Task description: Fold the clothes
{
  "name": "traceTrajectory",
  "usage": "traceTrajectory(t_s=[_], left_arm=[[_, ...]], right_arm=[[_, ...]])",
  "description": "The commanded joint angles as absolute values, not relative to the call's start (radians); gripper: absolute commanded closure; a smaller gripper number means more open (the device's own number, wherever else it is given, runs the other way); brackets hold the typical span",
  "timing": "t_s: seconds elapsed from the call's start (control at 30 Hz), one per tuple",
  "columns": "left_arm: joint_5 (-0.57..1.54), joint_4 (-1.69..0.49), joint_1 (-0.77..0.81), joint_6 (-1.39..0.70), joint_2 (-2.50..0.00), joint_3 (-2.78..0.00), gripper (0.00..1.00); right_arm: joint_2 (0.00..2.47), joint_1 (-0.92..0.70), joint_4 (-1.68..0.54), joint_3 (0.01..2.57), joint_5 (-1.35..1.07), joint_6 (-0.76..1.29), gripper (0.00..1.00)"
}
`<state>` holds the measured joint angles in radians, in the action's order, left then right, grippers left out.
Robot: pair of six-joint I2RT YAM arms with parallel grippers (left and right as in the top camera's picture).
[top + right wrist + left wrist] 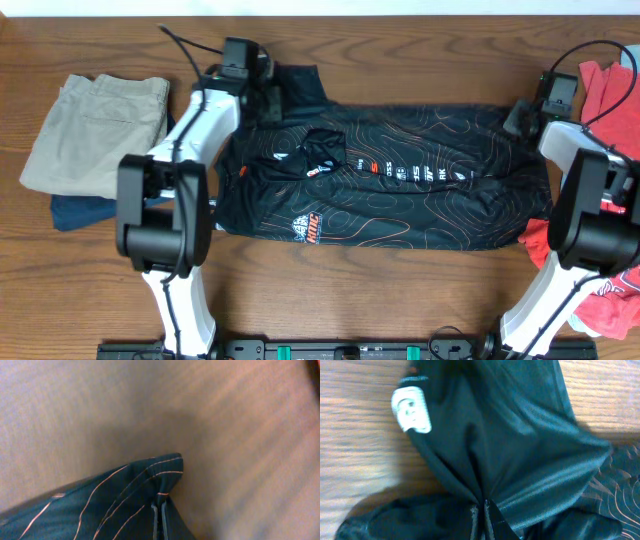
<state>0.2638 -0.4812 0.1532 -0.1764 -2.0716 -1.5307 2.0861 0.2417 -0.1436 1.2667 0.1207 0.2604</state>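
Observation:
The black jersey [400, 190] with fine orange contour lines and white and red logos lies spread across the table's middle, its black inner collar [322, 152] left of centre. My left gripper [262, 92] is shut on the jersey's far left sleeve; in the left wrist view the jaws [482, 515] pinch bunched black cloth [520, 445] bearing a white logo [411, 410]. My right gripper [524, 117] is shut on the jersey's far right corner; in the right wrist view the jaws [159, 517] pinch the hem corner [120, 495].
Folded khaki trousers [95, 130] lie on a navy garment [85, 212] at the left. Red garments with white lettering [612, 95] lie at the right edge, more red cloth [610, 305] at the front right. Bare wood lies in front.

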Motion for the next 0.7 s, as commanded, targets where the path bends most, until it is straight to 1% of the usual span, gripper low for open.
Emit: traceTrajectory(t_s=[0.0,0.13,0.43,0.67], left_arm=[[0.266,-0.516,0.124,-0.177,-1.953,-1.534,0.94],[0.267,-0.61,0.118,-0.177,-1.884,-1.534,0.94],[0.27,-0.843,0.118,-0.181,-1.768,-1.534,0.94],[0.277,-1.065,0.118,-0.181,-1.758,-1.532,0.94]], right_arm=[[1.97,0.277,-0.251,1.263,0.127,0.265,0.99],[1.866,0.285,-0.428,1.263,0.128,0.265,0.99],[1.666,0.303,-0.709,1.263,0.127,0.256,0.98],[1.647,0.303,-0.901,1.261,0.179,0.176,0.96]])
